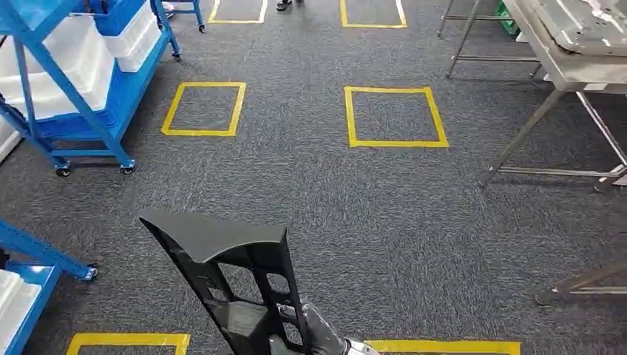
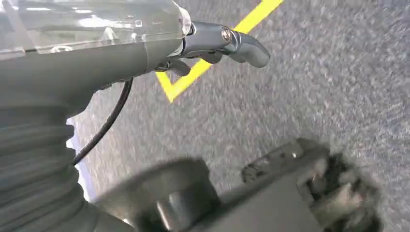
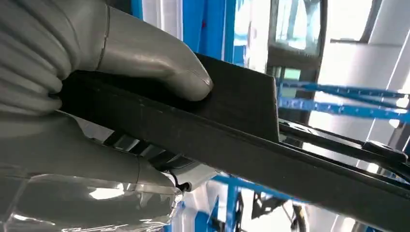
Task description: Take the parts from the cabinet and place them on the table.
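Your robot's right hand (image 3: 121,96) is clamped on a black plastic part (image 1: 229,274): in the right wrist view the thick grey thumb (image 3: 159,67) presses down on the part's flat black face, with the rest of the hand closed beneath it. From the head view, the part rises in front of the robot near the lower middle, a long black frame with a flat angled top and open cut-outs, held up off the floor with grey hand parts visible at its base.

Your robot's left hand (image 2: 212,46) hangs over the grey carpet (image 1: 370,214). Its fingers are open, and nothing can be seen in them; it appears to be holding nothing.

Moving outward, yellow tape squares (image 1: 394,117) mark the carpet ahead. Blue wheeled racks (image 1: 81,111) holding white bins stand to the robot's left. A metal table (image 1: 569,70) with grey legs stands at the far right, well apart from the held part, and already carries a pale grey piece on top.

Judging progress: the pick-up from the cabinet looks done for this part, since it is in hand and away from any shelf. What is left is the carry across the floor to the table, then setting the part down there. Whether more parts wait in the cabinet cannot be told.
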Motion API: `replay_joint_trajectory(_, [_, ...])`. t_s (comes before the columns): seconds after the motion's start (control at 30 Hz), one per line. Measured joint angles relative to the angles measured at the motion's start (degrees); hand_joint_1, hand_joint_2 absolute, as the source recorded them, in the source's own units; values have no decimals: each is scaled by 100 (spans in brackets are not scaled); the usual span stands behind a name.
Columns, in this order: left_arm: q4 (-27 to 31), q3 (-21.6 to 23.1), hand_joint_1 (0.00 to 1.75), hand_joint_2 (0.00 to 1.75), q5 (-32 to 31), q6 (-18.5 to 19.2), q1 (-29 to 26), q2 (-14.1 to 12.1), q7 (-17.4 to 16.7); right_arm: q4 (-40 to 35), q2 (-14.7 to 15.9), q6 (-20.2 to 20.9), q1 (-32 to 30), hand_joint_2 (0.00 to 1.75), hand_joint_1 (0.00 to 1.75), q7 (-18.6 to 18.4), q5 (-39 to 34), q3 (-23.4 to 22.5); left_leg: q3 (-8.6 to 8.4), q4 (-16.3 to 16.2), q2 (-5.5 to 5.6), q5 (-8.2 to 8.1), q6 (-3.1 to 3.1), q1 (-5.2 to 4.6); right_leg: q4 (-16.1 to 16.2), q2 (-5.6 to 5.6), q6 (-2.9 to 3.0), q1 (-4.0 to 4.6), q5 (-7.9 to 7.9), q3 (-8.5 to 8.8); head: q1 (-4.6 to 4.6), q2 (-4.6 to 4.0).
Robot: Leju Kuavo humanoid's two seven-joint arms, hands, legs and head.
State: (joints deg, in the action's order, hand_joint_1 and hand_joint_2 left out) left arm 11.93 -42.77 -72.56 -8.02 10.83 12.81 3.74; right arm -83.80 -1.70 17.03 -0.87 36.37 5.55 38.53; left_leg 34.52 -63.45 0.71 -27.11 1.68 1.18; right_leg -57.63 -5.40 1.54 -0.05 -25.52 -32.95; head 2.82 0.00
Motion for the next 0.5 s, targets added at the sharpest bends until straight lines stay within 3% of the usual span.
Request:
replay_joint_trajectory(0.03, [0, 0, 0, 175, 0, 0, 12, -4, 0, 0, -2, 4, 8, 175, 175, -4, 4, 0, -151, 410, 270, 134, -2, 28, -44, -58, -28, -13, -29, -20, 0, 0])
replay_joint_trajectory(0.07, [0, 0, 0, 175, 4, -4, 14, -2, 0, 0, -9, 18, 26, 175, 175, -22, 7, 0, -208, 536, 392, 34, -15, 33, -118, -119, -73, 26, -57, -70, 0, 0])
replay_joint_trajectory(0.17, [0, 0, 0, 175, 9, -28, 30, -6, 2, 0, -11, 90, 17, 175, 175, -35, 9, -15, -208, 492, 251, 46, -126, -22, -64, -279, -186, -36, -14, -118, 0, 0])
replay_joint_trajectory(0.2, [0, 0, 0, 175, 11, -28, 30, 7, 11, 0, -9, 98, 18, 175, 175, -35, 9, -26, -225, 557, 173, 78, -176, 22, -72, -345, -218, -29, -22, -124, 0, 0])
replay_joint_trajectory(0.23, [0, 0, 0, 175, 11, -37, 31, 7, 13, 0, -11, 101, 5, 175, 175, -26, 9, -35, -249, 586, 95, 93, -205, 19, -165, -103, -220, -18, -88, -147, 0, 0])
replay_joint_trajectory(0.27, [0, 0, 0, 175, 11, -37, 27, 9, 22, 2, -9, 103, 7, 175, 175, -15, 9, -35, -256, 601, 36, 92, -248, 12, -422, 200, -243, 3, -263, -283, 0, 0])
replay_joint_trajectory(0.3, [0, 0, 0, 175, 11, -37, 6, 7, 24, 2, -9, 105, 10, 175, 175, 0, 9, -33, -253, 601, -38, 89, -256, -8, -861, 372, -273, -11, -492, -512, 0, 0])
replay_joint_trajectory(0.33, [0, 0, 0, 175, 13, -37, -34, 5, 24, 11, -9, 105, 6, 175, 175, 11, 7, -33, -253, 600, -139, 76, -270, -27, -1390, 461, -294, -30, -715, -787, 0, 0])
replay_joint_trajectory(0.37, [0, -2, 0, 175, 22, -37, -60, -7, 24, 20, -4, 107, -2, 175, 175, 20, 9, -33, -251, 598, -225, 65, -275, -38, -1769, 491, -307, -44, -827, -994, 0, 0])
replay_joint_trajectory(0.4, [0, -2, 0, 175, 41, -37, -74, -13, 26, 33, 4, 107, -10, 175, 175, 24, 9, -33, -254, 597, -305, 53, -275, -44, -1905, 505, -313, -57, -803, -1078, 0, 0])
replay_joint_trajectory(0.43, [0, -2, 0, 175, 50, -39, -78, -13, 28, 50, 7, 107, -13, 175, 175, 24, 9, -33, -263, 597, -379, 42, -269, -49, -1739, 516, -314, -67, -647, -1011, 0, 0])
replay_joint_trajectory(0.5, [0, -2, 0, 175, 61, -42, -73, -9, 44, 68, 9, 109, -9, 175, 175, 31, 9, -33, -304, 597, -498, 11, -249, -53, -798, 618, -279, -61, -166, -521, 0, 0])
